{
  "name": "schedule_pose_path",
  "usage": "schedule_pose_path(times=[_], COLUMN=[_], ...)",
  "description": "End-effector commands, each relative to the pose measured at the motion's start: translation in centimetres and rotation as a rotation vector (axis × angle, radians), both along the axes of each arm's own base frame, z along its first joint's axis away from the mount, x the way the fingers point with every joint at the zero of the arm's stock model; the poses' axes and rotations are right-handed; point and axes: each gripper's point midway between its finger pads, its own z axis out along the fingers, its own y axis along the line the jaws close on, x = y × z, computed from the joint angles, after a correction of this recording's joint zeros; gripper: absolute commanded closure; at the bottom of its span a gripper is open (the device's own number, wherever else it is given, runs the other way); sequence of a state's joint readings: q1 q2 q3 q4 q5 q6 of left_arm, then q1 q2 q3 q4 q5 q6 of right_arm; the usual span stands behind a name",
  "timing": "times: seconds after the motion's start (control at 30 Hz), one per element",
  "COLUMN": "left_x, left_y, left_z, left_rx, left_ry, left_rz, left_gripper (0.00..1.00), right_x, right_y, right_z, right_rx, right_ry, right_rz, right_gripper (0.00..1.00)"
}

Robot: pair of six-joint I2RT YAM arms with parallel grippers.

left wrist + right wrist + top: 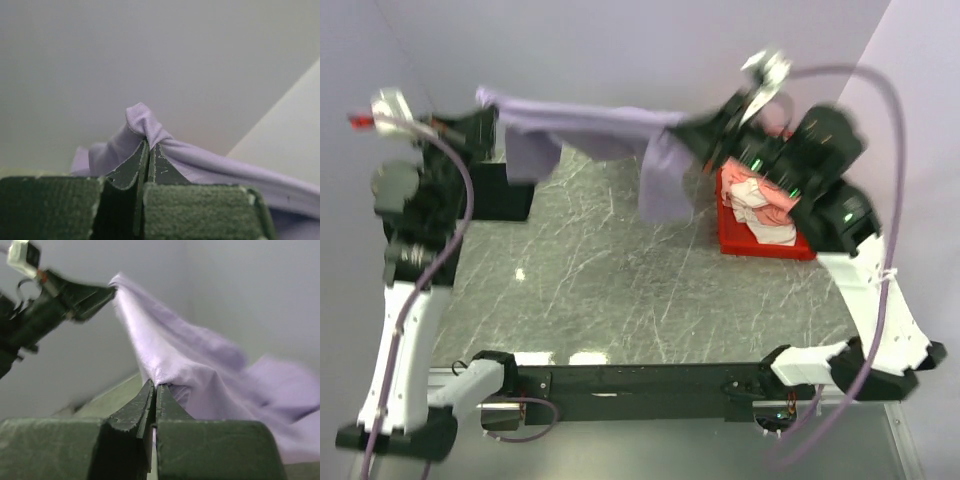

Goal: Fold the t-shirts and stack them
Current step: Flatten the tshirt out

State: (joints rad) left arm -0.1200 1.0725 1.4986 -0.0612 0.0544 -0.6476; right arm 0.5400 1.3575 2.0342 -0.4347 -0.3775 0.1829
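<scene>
L hand (148, 145) clenched on a pinch of purple shirt (585, 125). R hand (154, 385) likewise clamped on its other end. Both are raised high over bench (620, 290), shirt strung taut btwn them, loose parts hanging down. Prob. held this way to spread it flat & square before laying it on bench for 1st fold. Pink shirt (780, 200) & white shirt (745, 190) sit bunched in red tray (760, 250) at R, not yet folded. Risk: such thin pinches may slip if arms pull wider.

Plain pale walls (620, 50) across frame top. Dark marbled tabletop (610, 290) at centre; glare spots (520, 272) on it, lower left.
</scene>
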Motion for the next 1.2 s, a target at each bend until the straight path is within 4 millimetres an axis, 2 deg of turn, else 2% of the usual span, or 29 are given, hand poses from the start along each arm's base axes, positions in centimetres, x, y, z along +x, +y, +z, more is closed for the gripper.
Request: schedule_pose_path(times=[0.0, 0.03, 0.07, 0.1, 0.13, 0.2, 0.23, 0.27, 0.3, 0.33, 0.37, 0.4, 0.43, 0.47, 0.53, 0.6, 0.67, 0.7, 0.77, 0.8, 0.87, 0.93, 0.97, 1.0, 1.03, 1.07, 1.1, 1.13, 1.17], left_x=[1.5, 2.1, 1.8, 1.3, 0.7, -1.0, -2.5, -3.3, -4.2, -4.6, -5.0, -5.0, -5.0, -5.0, -4.8, -4.4, -3.7, -3.0, -1.9, -1.3, -0.6, -0.5, -0.4, -0.6, -0.7, -0.8, -1.2, -1.4, -1.6], left_y=[6.0, 6.9, 8.2, 9.2, 9.8, 12.3, 13.1, 13.8, 14.7, 14.9, 15.1, 15.0, 14.9, 14.8, 14.2, 13.7, 12.5, 12.0, 9.6, 8.8, 7.0, 5.8, 5.1, 4.0, 3.3, 2.5, 0.9, 0.1, -0.5], left_z=[-9.3, -14.4, -17.0, -19.1, -23.7, -27.0, -29.8, -30.6, -31.1, -31.4, -31.6, -31.0, -30.7, -30.4, -29.7, -29.3, -29.5, -29.4, -30.1, -31.2, -33.4, -35.8, -37.3, -38.8, -39.6, -40.8, -41.9, -42.6, -43.8], left_rx=[-0.051, -0.080, -0.104, -0.125, -0.143, -0.195, -0.231, -0.253, -0.272, -0.295, -0.293, -0.302, -0.300, -0.303, -0.303, -0.306, -0.299, -0.301, -0.271, -0.258, -0.238, -0.213, -0.205, -0.187, -0.170, -0.151, -0.114, -0.093, -0.071], left_ry=[0.191, 0.302, 0.366, 0.420, 0.550, 0.650, 0.743, 0.768, 0.784, 0.790, 0.802, 0.788, 0.784, 0.777, 0.767, 0.754, 0.763, 0.746, 0.766, 0.780, 0.846, 0.908, 0.953, 0.994, 1.013, 1.046, 1.073, 1.088, 1.127], left_rz=[0.306, 0.356, 0.432, 0.483, 0.526, 0.685, 0.749, 0.801, 0.862, 0.878, 0.889, 0.882, 0.873, 0.861, 0.820, 0.784, 0.708, 0.670, 0.523, 0.475, 0.380, 0.332, 0.305, 0.280, 0.263, 0.250, 0.219, 0.199, 0.191], left_gripper=[1.00, 0.99, 0.99, 0.99, 0.99, 0.96, 0.95, 0.83, 0.69, 0.54, 0.22, 0.12, 0.01, 0.01, 0.01, 0.01, 0.01, 0.01, 0.01, 0.01, 0.01, 0.01, 0.01, 0.00, 0.01, 0.01, 0.01, 0.01, 0.01], right_x=[0.3, -0.8, -1.7, -3.9, -4.8, -7.5, -10.9, -11.9, -12.8, -13.5, -13.4, -12.6, -11.9, -10.1, -8.2, -7.2, -5.7, -3.9, -1.7, 0.9, 3.8, 8.0, 9.4, 10.9, 12.6, 14.0, 15.2, 15.5, 16.3], right_y=[3.8, 4.8, 5.7, 7.6, 8.5, 11.1, 13.0, 13.8, 14.8, 15.7, 16.0, 16.5, 16.3, 15.8, 15.0, 14.3, 13.5, 12.3, 11.0, 9.3, 7.7, 5.1, 4.6, 4.2, 2.7, 2.5, 2.4, 1.8, 1.7], right_z=[-14.5, -16.6, -18.8, -22.9, -24.3, -28.2, -29.3, -30.1, -29.7, -31.7, -32.1, -32.3, -32.5, -32.9, -32.8, -32.6, -32.7, -32.5, -32.7, -33.1, -33.5, -35.5, -35.5, -37.4, -38.4, -38.2, -40.6, -41.8, -41.8], right_rx=[-0.210, -0.228, -0.232, -0.297, -0.310, -0.388, -0.445, -0.490, -0.503, -0.568, -0.587, -0.593, -0.602, -0.610, -0.599, -0.567, -0.517, -0.478, -0.441, -0.418, -0.411, -0.415, -0.415, -0.437, -0.446, -0.442, -0.472, -0.497, -0.512], right_ry=[0.328, 0.378, 0.458, 0.528, 0.557, 0.633, 0.659, 0.659, 0.656, 0.698, 0.702, 0.708, 0.710, 0.694, 0.692, 0.708, 0.737, 0.760, 0.768, 0.781, 0.771, 0.809, 0.798, 0.830, 0.849, 0.844, 0.885, 0.927, 0.923], right_rz=[-0.009, 0.026, 0.047, 0.105, 0.120, 0.214, 0.346, 0.399, 0.451, 0.481, 0.490, 0.462, 0.415, 0.313, 0.242, 0.223, 0.204, 0.178, 0.136, 0.073, 0.002, -0.119, -0.145, -0.171, -0.222, -0.242, -0.265, -0.297, -0.318], right_gripper=[1.00, 1.00, 1.00, 1.00, 1.00, 1.00, 0.98, 0.95, 0.91, 0.79, 0.71, 0.63, 0.49, 0.40, 0.34, 0.32, 0.31, 0.28, 0.28, 0.27, 0.27, 0.27, 0.27, 0.27, 0.27, 0.27, 0.27, 0.27, 0.27])
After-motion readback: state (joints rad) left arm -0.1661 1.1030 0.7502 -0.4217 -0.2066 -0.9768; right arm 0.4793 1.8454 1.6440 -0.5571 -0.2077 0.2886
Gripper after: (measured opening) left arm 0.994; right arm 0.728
